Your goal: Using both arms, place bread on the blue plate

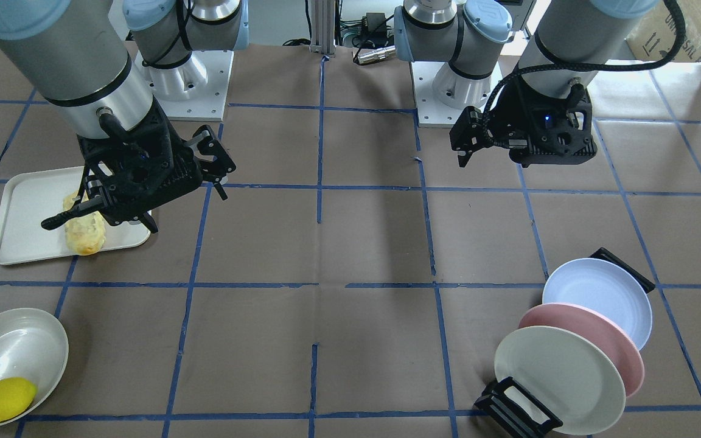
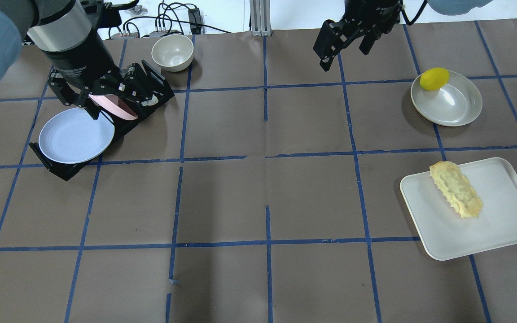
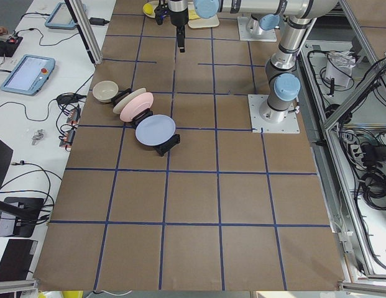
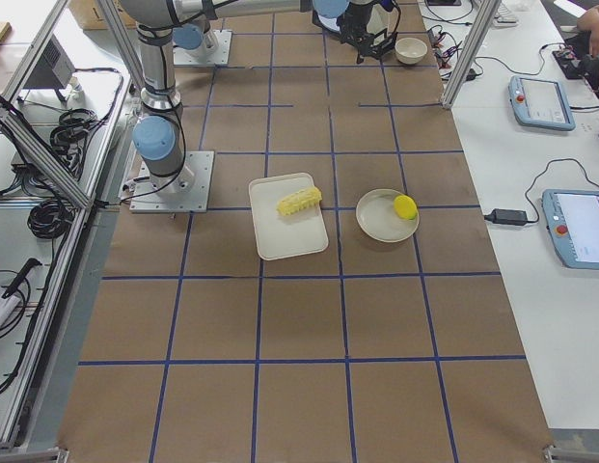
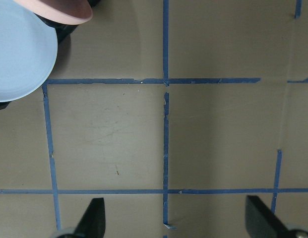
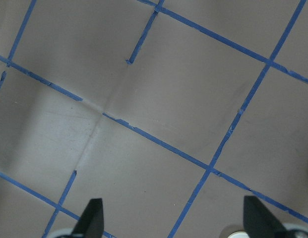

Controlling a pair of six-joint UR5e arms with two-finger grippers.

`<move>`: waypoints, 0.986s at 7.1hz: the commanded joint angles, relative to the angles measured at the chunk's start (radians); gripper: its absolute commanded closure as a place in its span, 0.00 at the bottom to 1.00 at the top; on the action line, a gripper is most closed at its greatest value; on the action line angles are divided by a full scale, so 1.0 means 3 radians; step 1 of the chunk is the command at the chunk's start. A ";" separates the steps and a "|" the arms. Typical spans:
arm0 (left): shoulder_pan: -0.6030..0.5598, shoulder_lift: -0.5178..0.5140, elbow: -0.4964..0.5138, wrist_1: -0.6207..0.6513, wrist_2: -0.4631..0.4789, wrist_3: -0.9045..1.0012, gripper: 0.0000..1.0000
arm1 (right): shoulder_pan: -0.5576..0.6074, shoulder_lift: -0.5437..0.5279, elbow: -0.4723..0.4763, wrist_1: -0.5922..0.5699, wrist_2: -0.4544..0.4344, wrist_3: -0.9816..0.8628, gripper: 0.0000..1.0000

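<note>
The bread point(image 2: 456, 188) lies on a cream tray point(image 2: 501, 215) at my right; it also shows in the front view point(image 1: 86, 236). The blue plate point(image 2: 76, 134) leans in a black rack point(image 2: 61, 170) at my left, behind a pink plate point(image 1: 594, 340) and a cream plate point(image 1: 557, 377) in the front view. My left gripper point(image 2: 76, 105) hangs open and empty high over bare table beside the rack; the left wrist view shows the blue plate point(image 5: 20, 54) at its top left. My right gripper point(image 2: 330, 45) is open and empty, high over bare table, away from the bread.
A shallow grey dish point(image 2: 451, 101) holds a yellow lemon point(image 2: 434, 78) at the far right. A cream bowl point(image 2: 172, 51) stands beyond the rack. The brown table carries a grid of blue tape point(image 2: 265, 154).
</note>
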 commanded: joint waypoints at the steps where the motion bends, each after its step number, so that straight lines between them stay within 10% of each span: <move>1: 0.0023 -0.0007 0.0013 0.0005 0.0021 0.0049 0.00 | 0.0000 0.0002 0.0003 0.0004 -0.0002 -0.0004 0.00; 7: 0.1584 -0.0946 0.0795 -0.0102 -0.0030 0.1779 0.00 | 0.0000 0.0002 0.0008 0.0005 -0.0002 0.0001 0.00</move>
